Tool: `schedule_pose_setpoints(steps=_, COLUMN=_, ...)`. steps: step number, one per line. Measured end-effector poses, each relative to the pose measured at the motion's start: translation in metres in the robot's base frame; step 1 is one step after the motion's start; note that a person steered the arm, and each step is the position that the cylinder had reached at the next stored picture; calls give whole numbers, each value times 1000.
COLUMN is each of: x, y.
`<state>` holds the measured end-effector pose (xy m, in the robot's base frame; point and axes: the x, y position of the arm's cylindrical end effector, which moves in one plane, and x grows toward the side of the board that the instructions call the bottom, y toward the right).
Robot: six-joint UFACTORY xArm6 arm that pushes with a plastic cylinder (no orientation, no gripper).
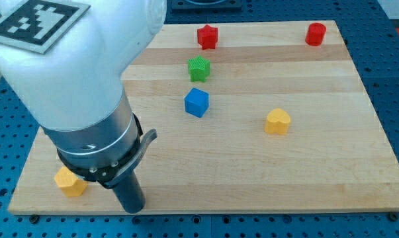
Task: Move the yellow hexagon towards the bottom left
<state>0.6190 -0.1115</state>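
Nearby, my tip (134, 208), yellow hexagon (69, 182)

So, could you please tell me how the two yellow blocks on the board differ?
The yellow hexagon lies at the view's bottom left, close beside my tip and partly hidden by the arm; the yellow heart-shaped block sits in the open toward the view's right, far from my tip. Their outlines differ. Both are yellow and rest on the wooden board.
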Motion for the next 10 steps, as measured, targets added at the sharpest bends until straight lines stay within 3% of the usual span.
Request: schedule_pose_setpoints(steps=10, x=-1, y=-105)
